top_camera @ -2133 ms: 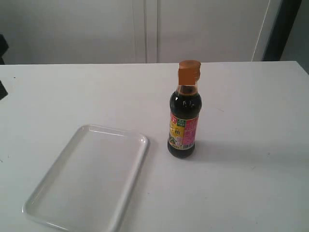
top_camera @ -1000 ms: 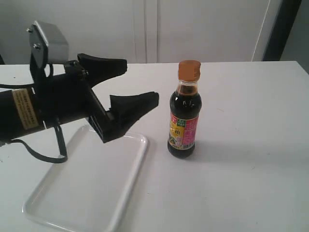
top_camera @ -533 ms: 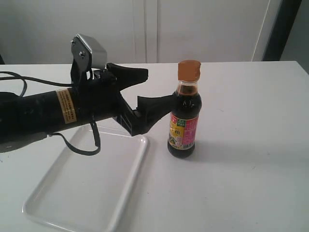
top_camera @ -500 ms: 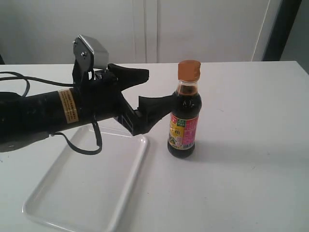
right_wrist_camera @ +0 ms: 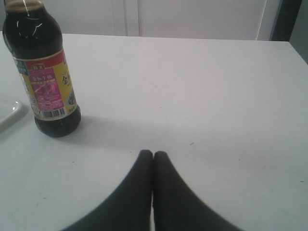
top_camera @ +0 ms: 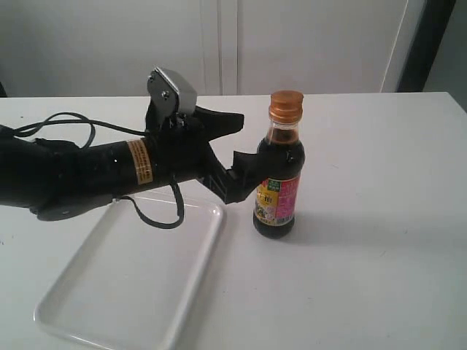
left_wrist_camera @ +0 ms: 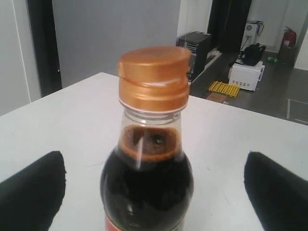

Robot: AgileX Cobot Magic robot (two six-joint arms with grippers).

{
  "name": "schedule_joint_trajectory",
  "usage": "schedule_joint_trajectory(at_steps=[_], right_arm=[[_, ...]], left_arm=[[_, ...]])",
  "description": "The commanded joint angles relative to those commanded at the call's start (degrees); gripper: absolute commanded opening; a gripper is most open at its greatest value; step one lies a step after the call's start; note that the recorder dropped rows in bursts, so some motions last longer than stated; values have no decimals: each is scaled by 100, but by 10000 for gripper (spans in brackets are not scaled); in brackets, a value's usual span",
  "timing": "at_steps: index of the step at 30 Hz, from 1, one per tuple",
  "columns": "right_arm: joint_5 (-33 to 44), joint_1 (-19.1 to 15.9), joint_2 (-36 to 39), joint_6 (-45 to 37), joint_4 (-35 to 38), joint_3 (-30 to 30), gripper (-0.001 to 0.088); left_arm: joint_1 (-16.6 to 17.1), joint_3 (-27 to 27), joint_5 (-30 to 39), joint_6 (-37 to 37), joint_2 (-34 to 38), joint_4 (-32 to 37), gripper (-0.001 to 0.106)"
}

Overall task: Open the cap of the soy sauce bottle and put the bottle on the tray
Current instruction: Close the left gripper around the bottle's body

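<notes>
The soy sauce bottle [top_camera: 277,189] stands upright on the white table, its orange-gold cap [top_camera: 285,106] closed on the neck. My left gripper [top_camera: 244,142] is open just left of the bottle's shoulder, one finger behind it and one in front, not touching the glass. In the left wrist view the bottle [left_wrist_camera: 147,185] and cap [left_wrist_camera: 154,77] fill the middle, a finger [left_wrist_camera: 31,190] on each side with wide gaps. The white tray [top_camera: 131,270] lies under the left arm, empty. My right gripper [right_wrist_camera: 153,155] is shut, well away from the bottle [right_wrist_camera: 45,82]; it does not show in the exterior view.
The left arm's black body and cable [top_camera: 80,171] stretch over the tray's far end. White cupboard doors [top_camera: 219,44] stand behind the table's far edge. A corner of the tray [right_wrist_camera: 7,110] shows in the right wrist view.
My left arm came in from the left and has moved right and a little down, bringing its open fingers to either side of the bottle's shoulder. The bottle and tray have not moved.
</notes>
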Motion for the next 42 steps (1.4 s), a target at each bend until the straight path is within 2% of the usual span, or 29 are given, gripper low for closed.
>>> schedule_joint_trajectory(at_steps=[3, 17, 36, 39, 42], right_arm=[[0, 0, 0, 0, 0, 0, 0], [0, 0, 0, 0, 0, 0, 0], [0, 0, 0, 0, 0, 0, 0], [0, 0, 0, 0, 0, 0, 0], [0, 0, 0, 0, 0, 0, 0]], left_arm=[[-103, -175, 50, 36, 165, 0, 1050], [-105, -835, 36, -194, 939, -89, 1050], [-326, -1379, 210, -110, 1526, -172, 1048], [-326, -1379, 245, -110, 1526, -172, 976], [-334, -1379, 257, -110, 1526, -172, 795]])
